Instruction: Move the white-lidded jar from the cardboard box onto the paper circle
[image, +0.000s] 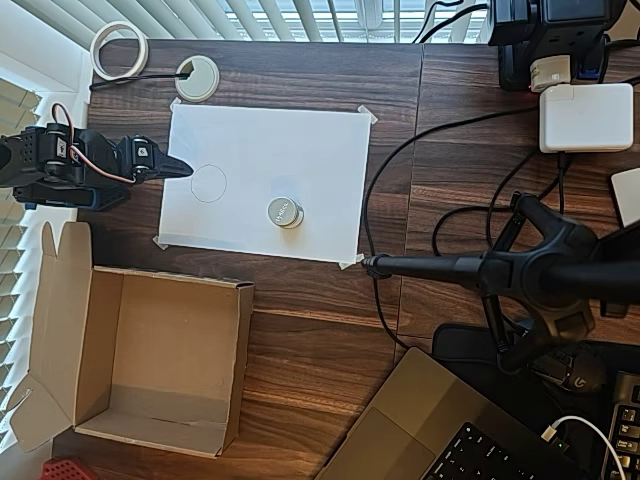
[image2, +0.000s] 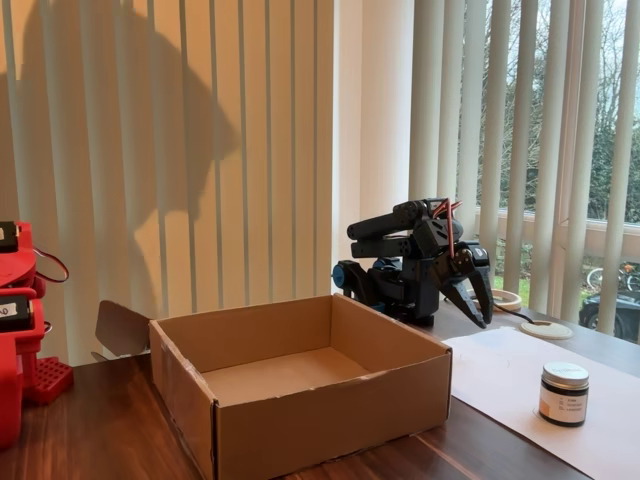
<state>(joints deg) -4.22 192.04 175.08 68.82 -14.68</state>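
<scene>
The white-lidded jar (image: 285, 212) (image2: 564, 394) stands upright on the white paper sheet (image: 300, 150), outside the cardboard box (image: 238, 360) (image2: 330, 420). The box sits open at the lower left of the overhead view, with nothing inside it. A thin pencil paper circle (image: 208, 183), about jar-width, lies to the left of the jar, apart from it and bare. My gripper (image: 182, 169) (image2: 480, 308) is stretched out on the black arm at the sheet's left edge. Its tips are just left of the circle, and it looks shut and holds nothing.
A white ring grommet (image: 197, 78) and a roll of tape (image: 119, 50) lie behind the sheet. Black cables and a camera stand (image: 540, 270) cross the right half of the desk. A white charger (image: 585, 117) and a laptop (image: 450, 440) are also on that side.
</scene>
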